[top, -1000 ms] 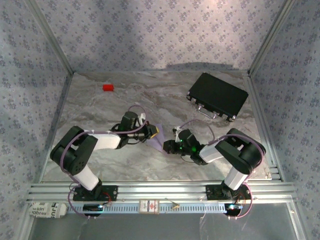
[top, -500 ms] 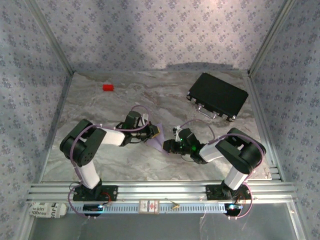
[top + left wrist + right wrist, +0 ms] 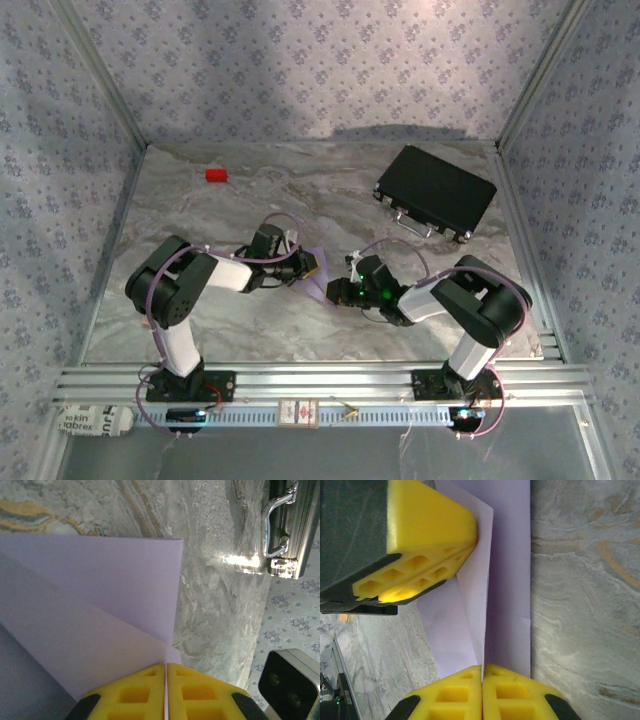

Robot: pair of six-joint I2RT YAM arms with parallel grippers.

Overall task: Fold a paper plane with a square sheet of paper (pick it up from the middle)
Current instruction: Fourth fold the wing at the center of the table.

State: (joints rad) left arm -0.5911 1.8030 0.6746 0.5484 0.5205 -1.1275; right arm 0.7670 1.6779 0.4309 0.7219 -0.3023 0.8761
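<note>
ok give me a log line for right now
paper: creased, partly folded | left gripper: shut on paper | right gripper: shut on paper | fold: unfinished

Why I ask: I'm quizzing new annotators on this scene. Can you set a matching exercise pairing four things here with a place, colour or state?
Column one:
1. red block
2. black case
3. sheet of paper
4. right tool

Column two:
A. shut on the paper's edge
B. far left of the table
C. far right of the table
D. pale lilac, with folded layers

Pairs: 1-B, 2-C, 3-D, 4-A
</note>
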